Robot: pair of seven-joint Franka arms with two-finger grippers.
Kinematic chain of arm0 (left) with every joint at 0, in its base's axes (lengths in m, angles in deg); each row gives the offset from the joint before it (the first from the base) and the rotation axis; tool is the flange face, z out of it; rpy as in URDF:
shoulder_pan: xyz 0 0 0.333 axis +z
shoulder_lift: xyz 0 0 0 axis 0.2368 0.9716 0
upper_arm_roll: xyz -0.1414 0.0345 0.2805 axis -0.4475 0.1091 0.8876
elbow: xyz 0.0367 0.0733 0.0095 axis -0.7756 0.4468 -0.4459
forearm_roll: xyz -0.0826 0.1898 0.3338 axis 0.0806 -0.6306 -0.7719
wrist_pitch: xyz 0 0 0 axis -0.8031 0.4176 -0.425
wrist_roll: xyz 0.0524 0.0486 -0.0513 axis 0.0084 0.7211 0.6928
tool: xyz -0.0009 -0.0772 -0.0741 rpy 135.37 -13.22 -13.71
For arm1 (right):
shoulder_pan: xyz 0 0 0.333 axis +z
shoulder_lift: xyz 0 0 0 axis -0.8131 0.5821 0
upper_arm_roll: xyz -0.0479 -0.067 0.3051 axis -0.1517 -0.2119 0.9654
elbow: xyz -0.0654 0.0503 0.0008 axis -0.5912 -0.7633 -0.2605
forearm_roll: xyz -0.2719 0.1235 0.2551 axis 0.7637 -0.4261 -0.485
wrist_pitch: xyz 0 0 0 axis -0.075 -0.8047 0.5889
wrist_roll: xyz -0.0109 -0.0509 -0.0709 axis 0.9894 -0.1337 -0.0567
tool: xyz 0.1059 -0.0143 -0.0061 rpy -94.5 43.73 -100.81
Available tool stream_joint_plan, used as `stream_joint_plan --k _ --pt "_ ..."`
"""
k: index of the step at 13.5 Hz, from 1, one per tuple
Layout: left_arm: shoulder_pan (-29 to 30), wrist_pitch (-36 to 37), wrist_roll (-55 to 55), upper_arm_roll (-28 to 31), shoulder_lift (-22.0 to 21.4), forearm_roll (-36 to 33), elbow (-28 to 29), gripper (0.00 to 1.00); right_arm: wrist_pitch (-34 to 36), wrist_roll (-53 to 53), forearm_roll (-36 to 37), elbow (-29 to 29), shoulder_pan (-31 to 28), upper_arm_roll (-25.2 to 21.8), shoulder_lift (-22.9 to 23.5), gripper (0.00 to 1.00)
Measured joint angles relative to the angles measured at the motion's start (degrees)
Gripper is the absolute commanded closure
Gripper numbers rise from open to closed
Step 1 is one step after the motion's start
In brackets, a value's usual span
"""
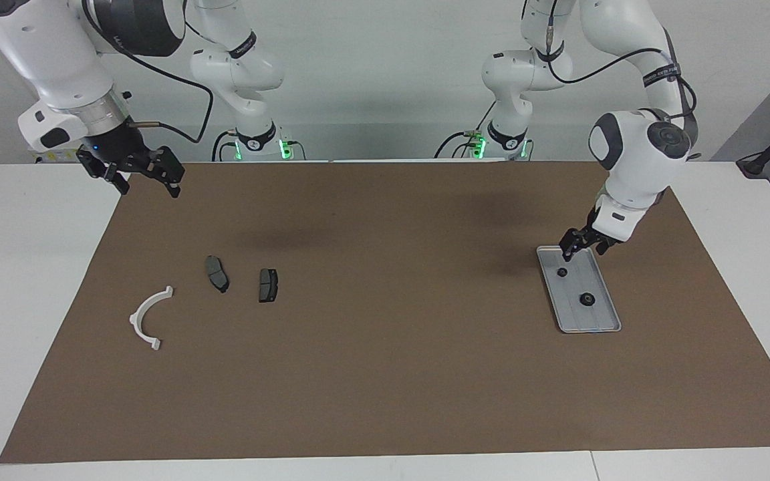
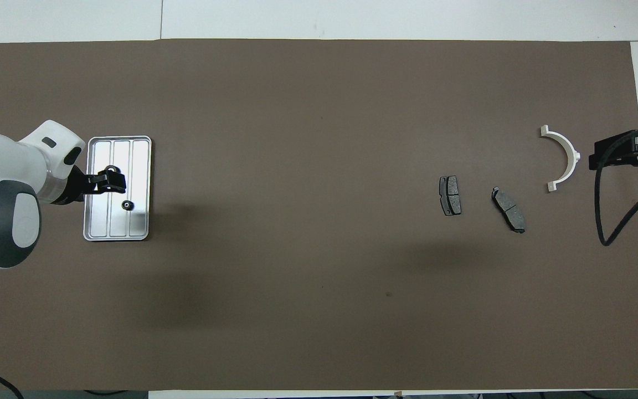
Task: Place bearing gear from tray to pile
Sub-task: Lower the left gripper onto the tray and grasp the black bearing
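Gears: two on the tray [image 1: 603,314]; larger gear [image 1: 586,299], smaller gear [image 1: 562,272].
Left gripper [image 1: 582,246]: above the tray's middle; smaller gear at its 7 o'clock in the facing view.
Overhead view: gripper [image 2: 109,180] overlaps the larger gear [image 2: 112,169]; the facing view shows a gap.
Left jaws: almost fully open, closing; nothing held.
Right gripper [image 1: 146,177]: open, empty, waiting, 11 o'clock of the pile [image 1: 152,317].

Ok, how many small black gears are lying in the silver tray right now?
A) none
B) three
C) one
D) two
D: two gears lie in the tray, the smaller gear nearer to the robots and the larger gear farther from them, with the left gripper over the tray's middle and holding neither.
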Motion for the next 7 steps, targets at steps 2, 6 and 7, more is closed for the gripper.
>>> stream_joint_plan --k 2,6,7 --pt "-0.07 -0.77 0.08 0.02 0.83 0.0 0.66 0.68 -0.01 0.0 0.0 0.0 0.01 0.02 0.0 0.0" --pt "-0.05 -3.31 0.2 0.38 3.22 0.0 1.24 0.64 -0.03 0.0 0.0 0.0 0.03 0.09 0.0 0.0" --pt "0.0 -4.46 0.23 0.46 4.1 0.0 1.26 0.54 -0.03 0.0 0.0 0.0 0.03 0.08 0.0 0.0"
